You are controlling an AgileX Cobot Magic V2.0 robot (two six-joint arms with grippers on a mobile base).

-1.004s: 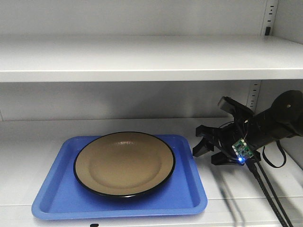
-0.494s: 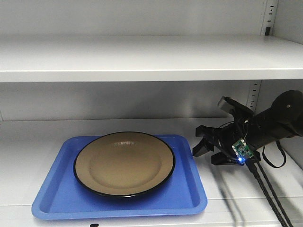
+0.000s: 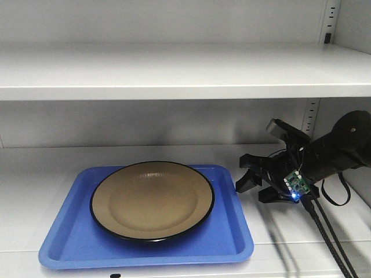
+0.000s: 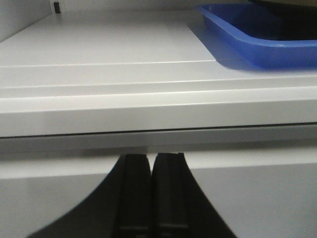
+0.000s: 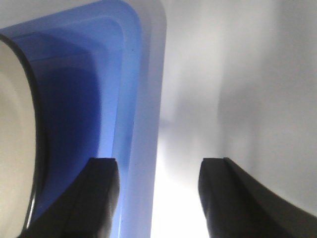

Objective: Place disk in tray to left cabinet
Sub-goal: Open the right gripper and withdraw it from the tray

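Disk (image 3: 152,200) is lying flat in the middle of the tray (image 3: 64,246), and the tray is sitting on the lower shelf (image 3: 35,174) of the left cabinet (image 3: 174,69), so I am judging the placement itself as done. What I am seeing as left is only pulling the arms clear. My right pincer (image 3: 255,185) is hanging released just beside the tray's right rim, gripping nothing; its wrist view is showing one finger (image 5: 101,198) over the blue rim and the other over bare shelf (a wide gap between them). My left pincer (image 4: 153,193) is sitting clenched and empty, fingers pressed together, below the shelf's front edge (image 4: 148,116) and well apart from the tray corner. Nothing is looking tilted or overhanging from the front view.
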